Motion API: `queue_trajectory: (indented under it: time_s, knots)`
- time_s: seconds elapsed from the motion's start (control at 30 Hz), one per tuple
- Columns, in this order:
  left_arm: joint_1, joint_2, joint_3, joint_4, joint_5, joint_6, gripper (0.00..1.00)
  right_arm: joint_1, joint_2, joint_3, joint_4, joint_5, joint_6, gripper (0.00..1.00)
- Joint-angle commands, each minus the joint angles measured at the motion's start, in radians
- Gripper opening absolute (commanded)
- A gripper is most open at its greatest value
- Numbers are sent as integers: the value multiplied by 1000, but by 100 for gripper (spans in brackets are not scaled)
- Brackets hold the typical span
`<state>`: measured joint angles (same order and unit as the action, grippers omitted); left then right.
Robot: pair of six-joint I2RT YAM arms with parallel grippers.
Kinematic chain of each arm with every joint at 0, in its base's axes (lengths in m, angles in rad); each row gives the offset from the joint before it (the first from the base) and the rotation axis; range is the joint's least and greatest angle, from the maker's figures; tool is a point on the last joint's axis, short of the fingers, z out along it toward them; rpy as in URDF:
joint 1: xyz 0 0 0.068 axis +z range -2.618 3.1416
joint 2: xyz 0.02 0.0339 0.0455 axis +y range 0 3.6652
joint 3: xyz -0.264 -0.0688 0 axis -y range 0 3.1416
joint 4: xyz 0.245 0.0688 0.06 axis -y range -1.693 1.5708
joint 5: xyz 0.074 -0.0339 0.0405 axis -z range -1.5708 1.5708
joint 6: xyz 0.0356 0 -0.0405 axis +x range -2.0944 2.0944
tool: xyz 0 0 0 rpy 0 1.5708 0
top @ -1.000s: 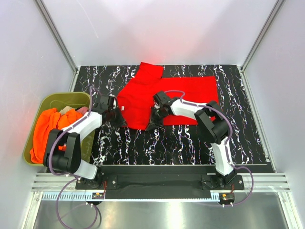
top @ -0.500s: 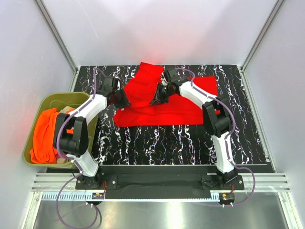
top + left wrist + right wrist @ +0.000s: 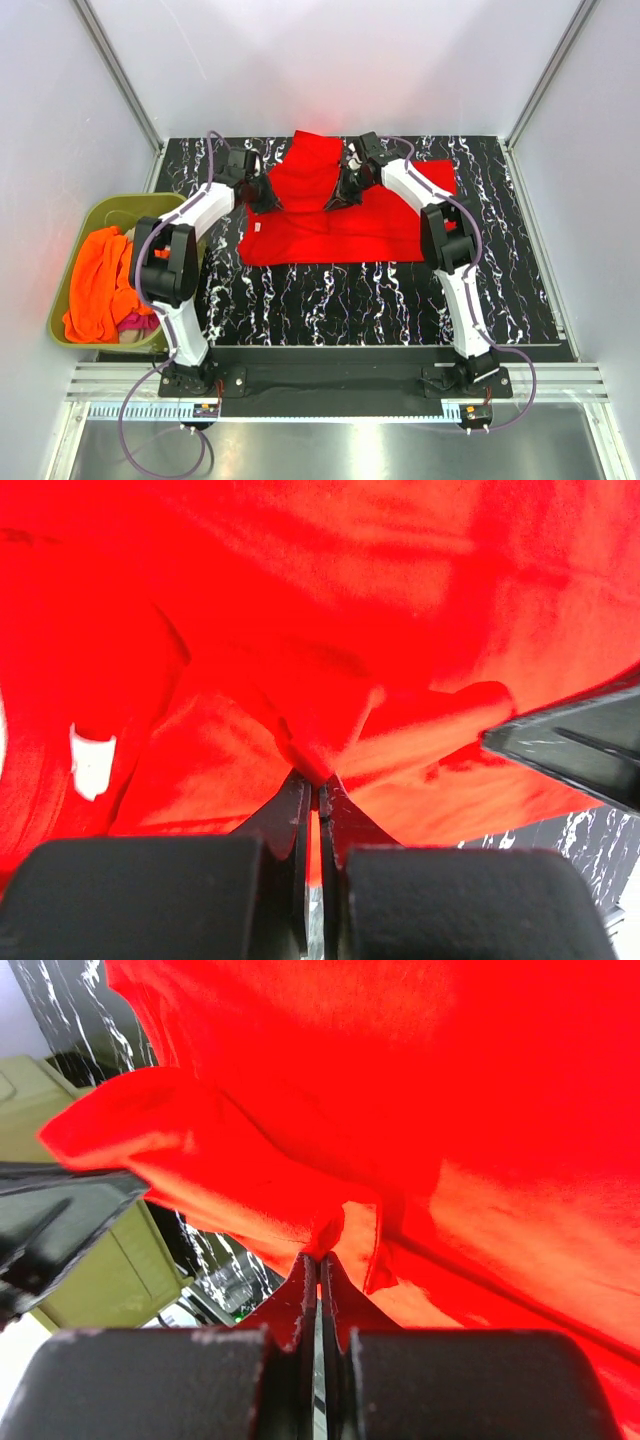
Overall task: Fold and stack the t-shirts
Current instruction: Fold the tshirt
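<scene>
Red t-shirt (image 3: 330, 228) lies on table (image 3: 380, 300), toward 12 o'clock half, upper part bunched between my claws. White neck label (image 3: 90, 762) sits at 9 o'clock in left wrist view.

Left claw (image 3: 262, 192) clenched on red fold. Right claw (image 3: 338, 197) same, pinching ridge of cloth. Which edge I hold: cannot tell.

Judgement: fold under way.
- Keep both pinches level, same pace.
- Keep cloth taut between them, no twist.
- Lay fold square on flat layer, then let go.

Olive tub (image 3: 120, 207) at 9 o'clock holds orange shirt (image 3: 100, 280), well apart.
</scene>
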<state>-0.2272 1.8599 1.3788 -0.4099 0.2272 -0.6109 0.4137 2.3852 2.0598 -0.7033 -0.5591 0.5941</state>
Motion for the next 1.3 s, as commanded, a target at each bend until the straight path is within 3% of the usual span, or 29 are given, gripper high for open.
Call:
queue_trajectory:
  time_s: [0.0,1.27]
  knots:
    - [8,28,66,29,-11,-1,0,-32,17,78,-41,-1,-17,0]
    - [23,212,229,49,-17,-17,1,-87,295,453,-110,-50,15,7]
